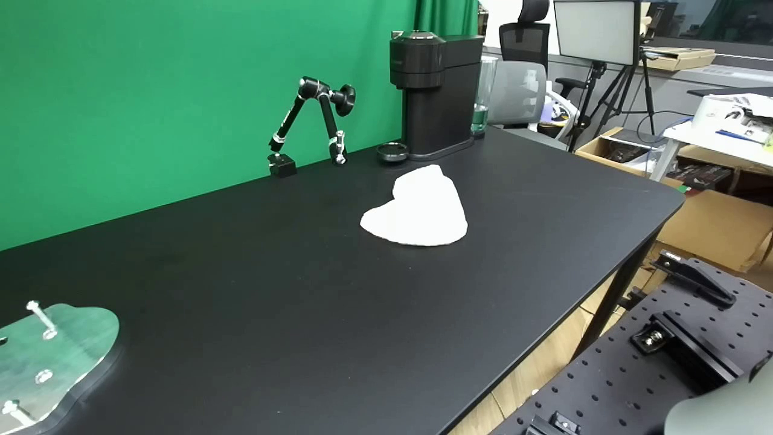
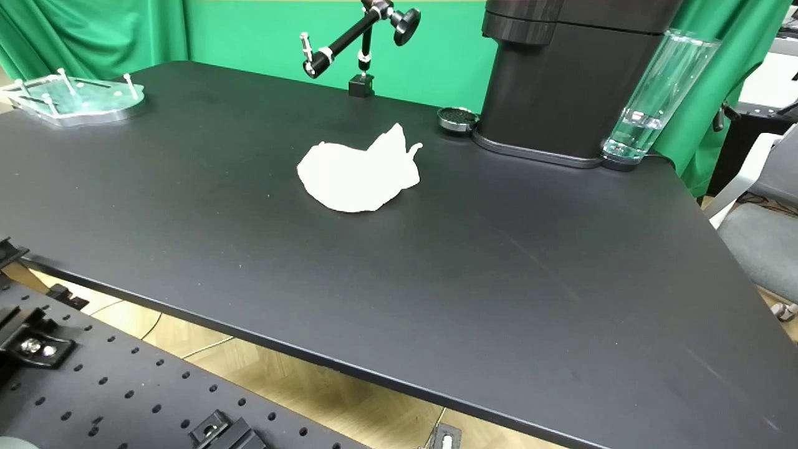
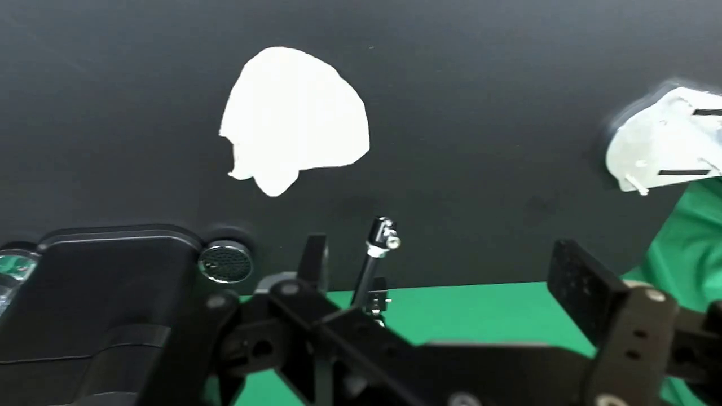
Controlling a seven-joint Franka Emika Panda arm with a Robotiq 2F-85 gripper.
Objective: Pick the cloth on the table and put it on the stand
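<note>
The cloth [image 1: 420, 208] lies rumpled on the table [image 1: 272, 302], so bright a white that its folds are hard to make out. In an exterior view the stand [image 1: 313, 90] is at about 10 o'clock from it, well apart, by the table's far edge in front of the green curtain [image 1: 151, 109]; its black limbs bend into an arch, and the free one hangs above the table. In an exterior view the disc [image 2: 458, 118] is at 2 o'clock from the cloth, just beside the foot of the black machine [image 2: 576, 90], while the clear tank [image 2: 658, 96], with some liquid in it, is between 2 and 3, and the pale plate [image 2: 78, 100] with its white pegs between 9 and 10. In the wrist view the gripper [image 3: 439, 248] comes in from 6 o'clock, released, its two fingers [image 3: 313, 259] spread wide; from there the cloth is between 10 and 11 o'clock, apart from both of them
</note>
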